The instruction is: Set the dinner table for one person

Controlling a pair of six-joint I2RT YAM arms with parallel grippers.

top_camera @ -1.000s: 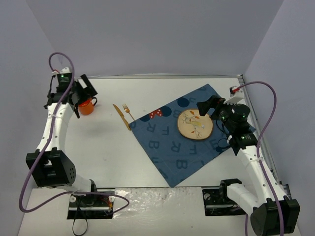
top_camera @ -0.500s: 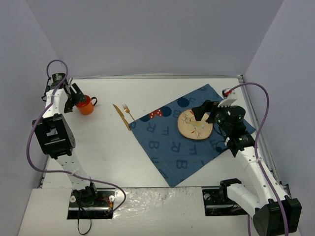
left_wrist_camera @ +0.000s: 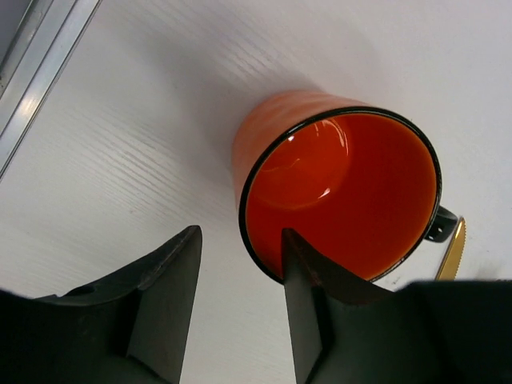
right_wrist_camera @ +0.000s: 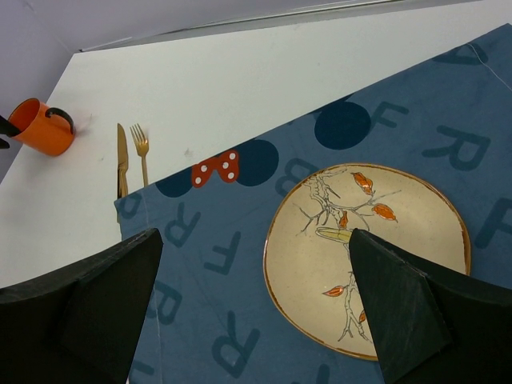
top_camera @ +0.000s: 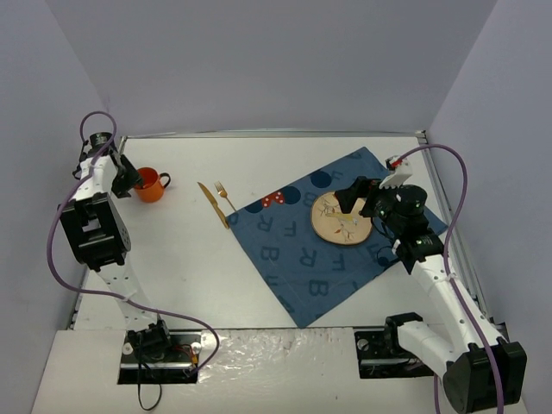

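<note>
An orange mug (top_camera: 151, 185) stands upright at the far left of the white dinner table (top_camera: 190, 267). My left gripper (top_camera: 129, 178) is down at it. In the left wrist view the gripper (left_wrist_camera: 240, 232) straddles the near rim of the mug (left_wrist_camera: 344, 192): one finger is inside, the other outside, with white table showing between it and the wall. A gold knife (top_camera: 213, 205) and fork (top_camera: 225, 195) lie beside the blue letter cloth (top_camera: 293, 259). On the cloth sits a cream plate (top_camera: 341, 217). My right gripper (top_camera: 352, 197) hovers wide open over the plate (right_wrist_camera: 368, 256).
The table's metal edging (left_wrist_camera: 40, 72) runs close to the left of the mug. A red dotted bow (top_camera: 272, 199) is printed on the cloth. From the right wrist I see the mug (right_wrist_camera: 44, 128), knife (right_wrist_camera: 122, 160) and fork (right_wrist_camera: 142, 148) far off.
My left arm has folded back towards the left wall, bringing its gripper down onto the mug's rim while the jaws narrowed. The right gripper edged left over the plate, still open.
</note>
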